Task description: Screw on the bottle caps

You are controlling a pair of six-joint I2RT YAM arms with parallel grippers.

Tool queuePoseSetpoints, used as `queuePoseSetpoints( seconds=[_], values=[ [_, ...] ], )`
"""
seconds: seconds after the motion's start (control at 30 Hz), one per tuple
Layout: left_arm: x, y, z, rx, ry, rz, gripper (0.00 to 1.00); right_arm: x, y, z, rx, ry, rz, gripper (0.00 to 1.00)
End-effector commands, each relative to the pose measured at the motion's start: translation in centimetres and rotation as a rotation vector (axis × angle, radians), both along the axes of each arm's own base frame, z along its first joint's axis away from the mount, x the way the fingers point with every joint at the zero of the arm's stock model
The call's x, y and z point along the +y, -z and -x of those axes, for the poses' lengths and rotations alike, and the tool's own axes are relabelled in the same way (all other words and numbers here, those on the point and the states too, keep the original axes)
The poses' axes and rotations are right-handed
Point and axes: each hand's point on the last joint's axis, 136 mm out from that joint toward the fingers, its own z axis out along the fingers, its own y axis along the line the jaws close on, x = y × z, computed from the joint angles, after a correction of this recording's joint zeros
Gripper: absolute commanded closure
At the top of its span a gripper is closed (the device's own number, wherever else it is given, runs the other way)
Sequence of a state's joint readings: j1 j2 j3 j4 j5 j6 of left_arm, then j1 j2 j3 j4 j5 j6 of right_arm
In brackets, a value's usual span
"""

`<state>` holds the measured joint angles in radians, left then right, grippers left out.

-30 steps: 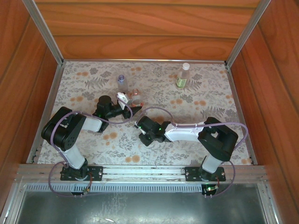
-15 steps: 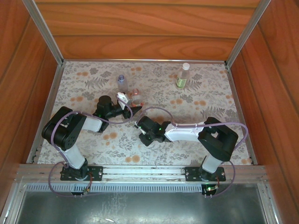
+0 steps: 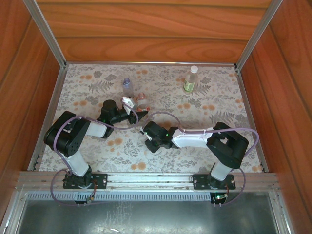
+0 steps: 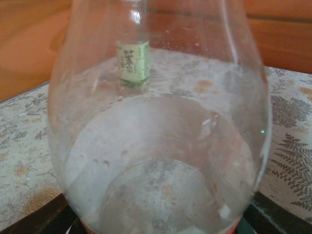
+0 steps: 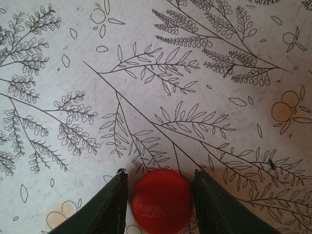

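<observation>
Red cap [image 5: 162, 201] on table [image 5: 146, 73] between right tool's [image 5: 160, 180] parted fingers [image 5: 109, 209], left tool [image 3: 135, 108] gripping bottle [image 4: 156, 146]

The overhead view is lit evenly and softly, a warm cast being lent by the wooden walls [image 3: 146, 29]; only faint shadows are thrown on the table [image 3: 219, 97]. In the left wrist view the clear bottle [image 4: 161, 146] is blurred and hazed with pale glare; the labelled bottle [image 4: 132, 61] is seen softened through it; the right wrist view is bright and sharp, the red cap [image 5: 162, 200] slightly soft.

Top looks down; right wrist (close) faces table [image 3: 219, 97].
</observation>
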<state>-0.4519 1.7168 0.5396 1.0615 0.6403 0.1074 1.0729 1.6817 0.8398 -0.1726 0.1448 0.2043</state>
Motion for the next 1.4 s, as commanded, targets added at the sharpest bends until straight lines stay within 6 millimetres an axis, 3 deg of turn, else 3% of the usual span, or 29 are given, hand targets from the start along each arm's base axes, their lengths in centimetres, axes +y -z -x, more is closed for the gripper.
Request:
queuePoseSetpoints(
  seconds=[0.0,0.23,0.5,1.1,1.13,1.37],
  values=[
    [0.4,3.0,0.6,0.113,0.008,-0.041,0.35,-1.8,0.9,1.3,0.044,-0.018,0.066,0.60],
    [0.3,3.1,0.6,0.114,0.011,-0.043,0.35,-1.6,0.6,1.2,0.037,-0.025,0.068,0.64],
    [0.4,3.1,0.5,0.113,0.009,-0.043,0.35,-2.0,0.8,1.3,0.038,-0.024,0.085,0.58],
    [0.5,3.2,0.6,0.115,0.009,-0.044,0.35,-1.5,0.3,1.0,0.029,-0.021,0.079,0.66],
    [0.6,3.2,0.6,0.115,0.008,-0.044,0.35,-1.3,-0.8,0.8,0.013,-0.015,0.052,0.66],
    [0.6,3.3,0.7,0.114,0.012,-0.046,0.35,-1.3,-2.7,0.5,0.001,0.015,0.020,0.65]
  ],
)
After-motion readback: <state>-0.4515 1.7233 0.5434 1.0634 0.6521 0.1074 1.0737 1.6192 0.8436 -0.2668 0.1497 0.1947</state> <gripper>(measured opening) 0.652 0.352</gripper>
